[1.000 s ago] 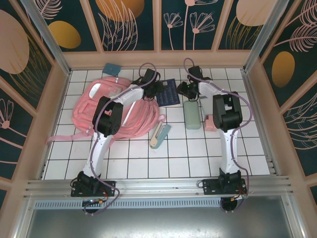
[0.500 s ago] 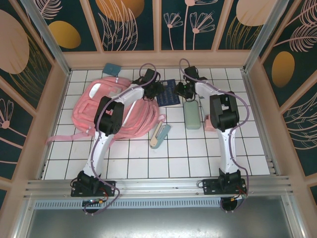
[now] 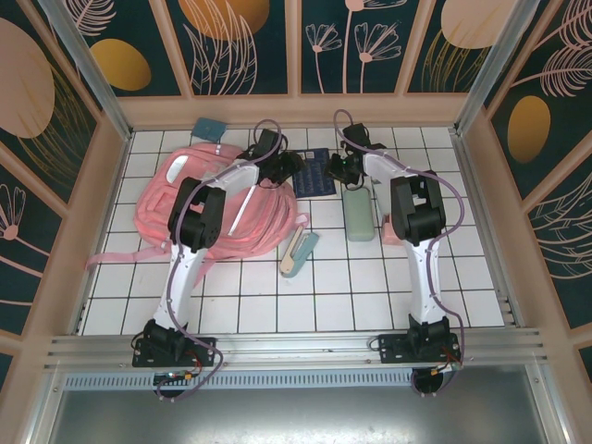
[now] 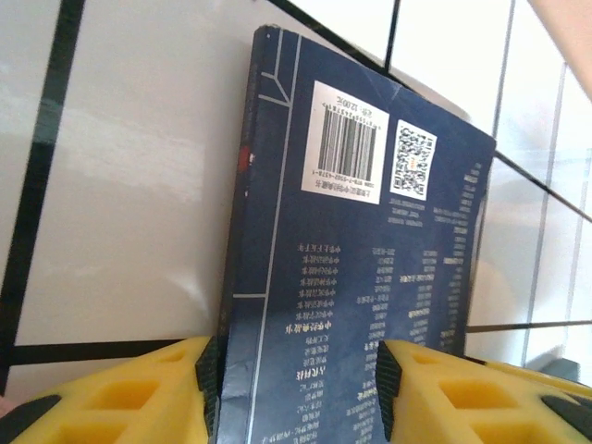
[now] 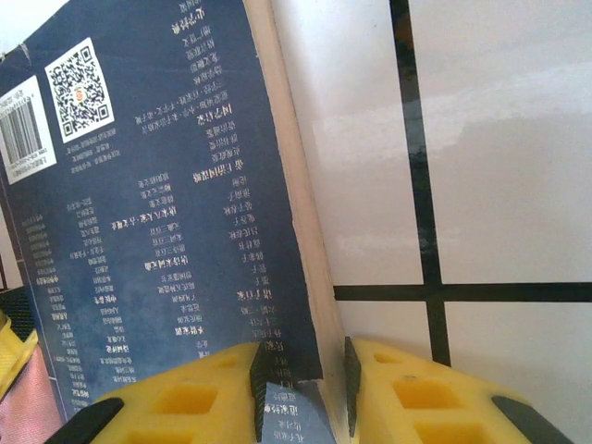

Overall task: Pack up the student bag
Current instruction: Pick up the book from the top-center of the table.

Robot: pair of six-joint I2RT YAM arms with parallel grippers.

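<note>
**Book (image 3: 314,174) pinched at the far middle, pink backpack (image 3: 176,199) to its left**

Both arms stretch to the far middle of the white-tiled worktop (image 3: 351,287), where the dark blue book shows its barcode and QR code. The right pincer (image 5: 305,388) is closed onto the book's cream page edge, a pad on either side. The left pincer (image 4: 296,384) stands about half open over the spine end of the book, wider than its gap, and grips nothing. The backpack lies flat on the far left tiles, just beside the book and partly under the left arm. A pale green case (image 3: 359,215) lies near the right arm.
</note>
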